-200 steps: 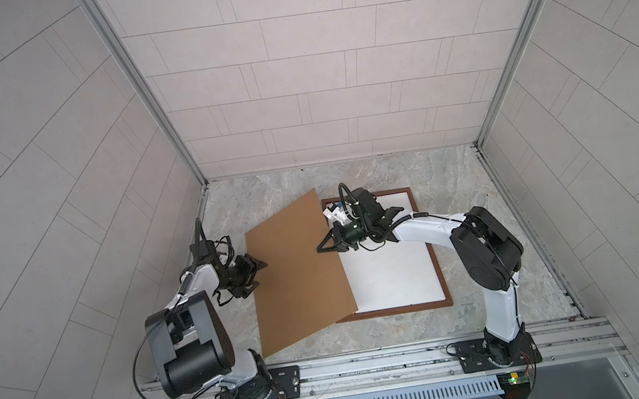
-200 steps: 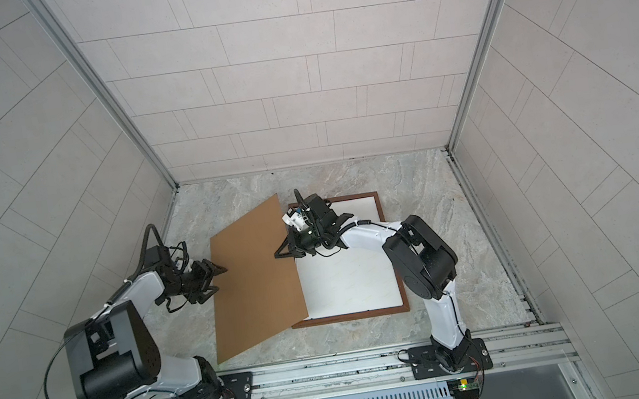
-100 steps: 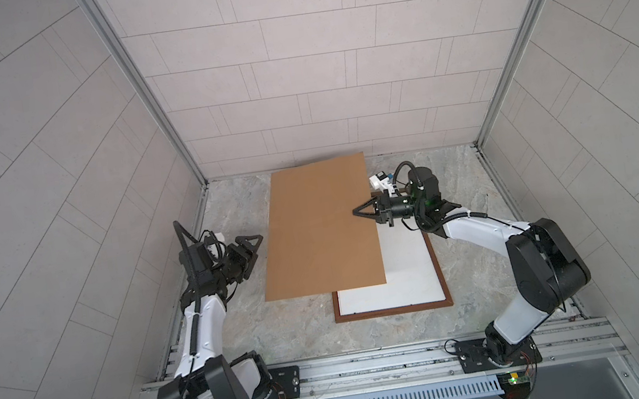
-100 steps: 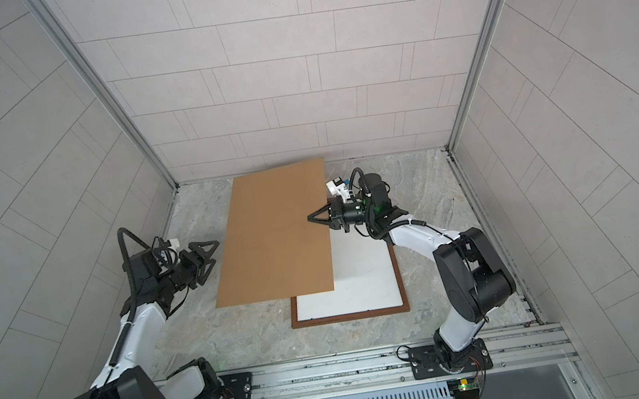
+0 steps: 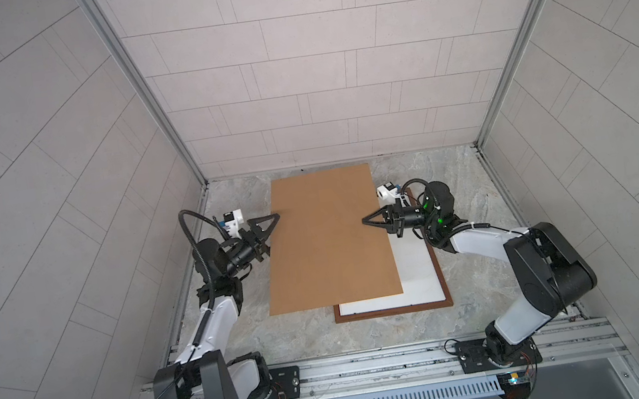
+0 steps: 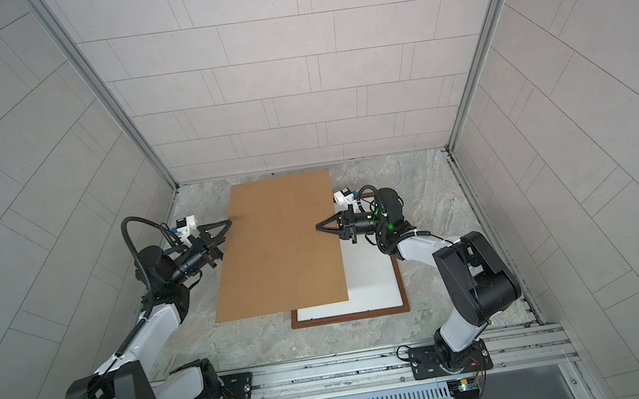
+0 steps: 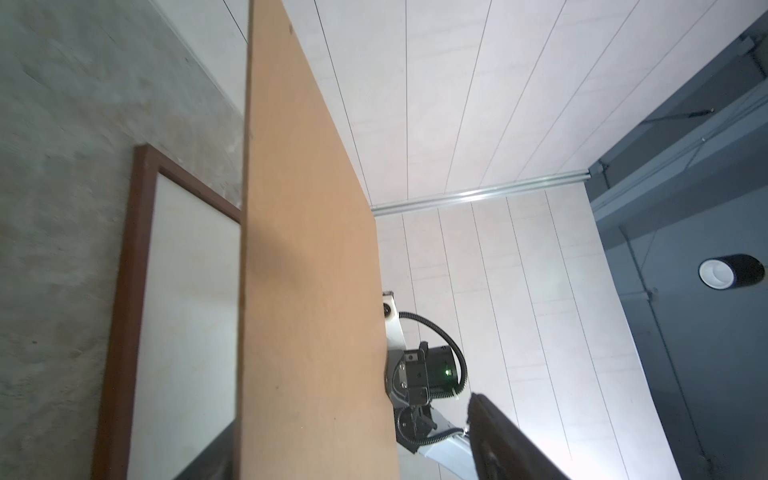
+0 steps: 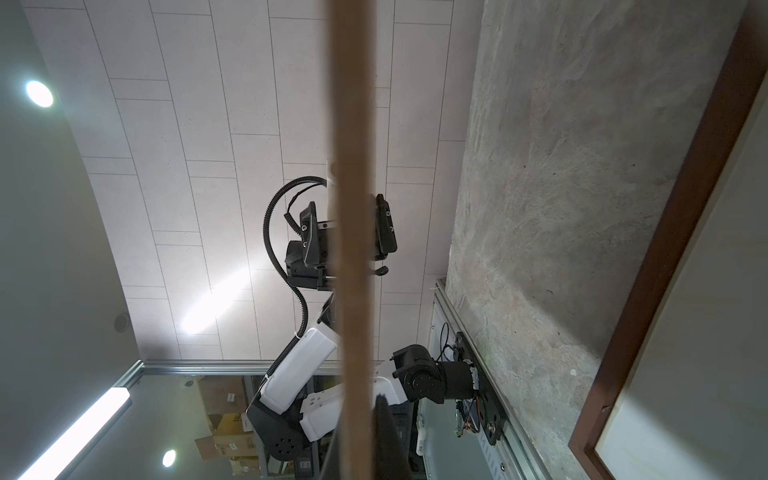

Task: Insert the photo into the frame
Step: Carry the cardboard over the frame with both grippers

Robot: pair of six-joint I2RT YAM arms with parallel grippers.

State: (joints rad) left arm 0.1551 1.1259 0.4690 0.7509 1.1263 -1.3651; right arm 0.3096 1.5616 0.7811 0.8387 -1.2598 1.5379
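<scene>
Top views: the right claw (image 5: pixel 367 220) is clamped on the right edge of the raised board (image 5: pixel 328 245), the spread left claw (image 5: pixel 272 227) astride its left. Below-right the frame (image 5: pixel 393 310) is laid parallel, photo (image 5: pixel 416 276) seemingly face-down inside, nearer the right arm.

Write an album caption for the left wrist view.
Brown backing board held above the dark wooden frame lying on the stone table.

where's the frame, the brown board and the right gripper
frame (image 5: pixel 393 311): top view, on its rail nearest the bases
brown board (image 5: pixel 327 241): top view, middle of its face
right gripper (image 5: pixel 364 221): top view, at its closed fingertips
</scene>
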